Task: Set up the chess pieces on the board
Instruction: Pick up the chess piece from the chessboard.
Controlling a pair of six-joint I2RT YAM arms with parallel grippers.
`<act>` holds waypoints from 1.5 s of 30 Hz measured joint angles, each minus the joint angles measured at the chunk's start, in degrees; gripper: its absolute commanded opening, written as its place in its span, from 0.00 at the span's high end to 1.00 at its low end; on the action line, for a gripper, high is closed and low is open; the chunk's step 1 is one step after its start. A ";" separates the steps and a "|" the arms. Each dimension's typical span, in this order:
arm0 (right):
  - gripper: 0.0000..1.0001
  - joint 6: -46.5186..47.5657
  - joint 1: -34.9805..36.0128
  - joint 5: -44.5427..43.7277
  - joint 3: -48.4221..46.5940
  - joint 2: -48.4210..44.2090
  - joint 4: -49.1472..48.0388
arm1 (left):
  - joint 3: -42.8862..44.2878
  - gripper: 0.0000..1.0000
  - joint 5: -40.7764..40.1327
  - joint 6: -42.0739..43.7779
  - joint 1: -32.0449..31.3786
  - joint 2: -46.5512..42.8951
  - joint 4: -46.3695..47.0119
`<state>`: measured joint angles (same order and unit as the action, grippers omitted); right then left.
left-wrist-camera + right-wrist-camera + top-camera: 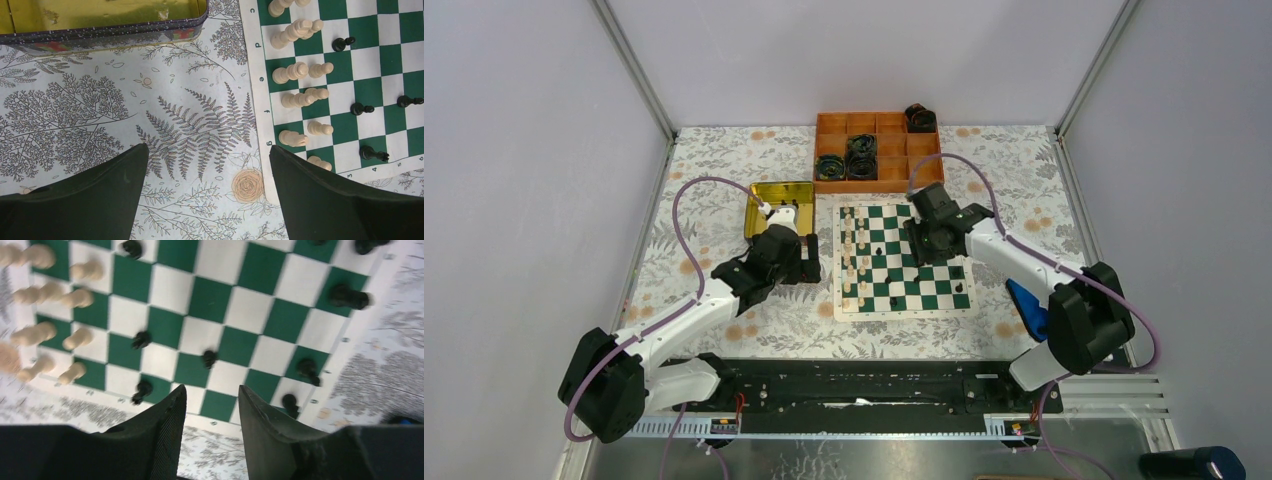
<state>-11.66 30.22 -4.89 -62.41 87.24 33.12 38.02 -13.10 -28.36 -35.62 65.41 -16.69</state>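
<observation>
Chess pieces (856,255) sat on the board (924,292). The board lay flat on the flowery tablecloth (724,170), near the middle of the table. Seen from above, the cream-white ones (290,72) stood in two rows down the 9 o'clock side of the board. A few black ones (209,359) were dotted on the squares from the middle out to the 3 o'clock side, well apart from each other.

The left gripper (207,150) hung over the bare tablecloth, just beside the board's 9 o'clock edge. Its jaws were spread very wide and nothing was between them. A yellow tin (774,195) lay near it at 12 o'clock.

The right gripper (212,390) hung over the 1 o'clock part of the board. Its jaws were partly apart, not as wide as the other pair, and they held nothing. In its own camera, one small black piece sat at 12 o'clock from the gap and did not touch the fingers (165,430).

An orange tray (834,125) sat at 12 o'clock from the board. Dark rolls of cable (861,155) lay in some of its boxes.
</observation>
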 measured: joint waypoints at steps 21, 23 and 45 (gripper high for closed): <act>0.48 0.42 12.94 6.62 1.25 6.60 -1.16 | 0.00 0.01 -0.02 0.00 0.00 0.00 0.00; 0.48 0.39 13.31 6.82 1.22 7.21 -1.40 | 0.00 0.01 -0.04 0.00 0.00 0.00 0.00; 0.78 0.15 14.49 7.37 1.25 10.95 -3.21 | 0.02 0.01 -0.04 0.00 0.00 0.52 0.00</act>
<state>-11.51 44.71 2.48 -61.17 98.19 29.91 38.04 -13.15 -28.36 -35.62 65.93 -16.69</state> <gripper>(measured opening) 0.274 0.987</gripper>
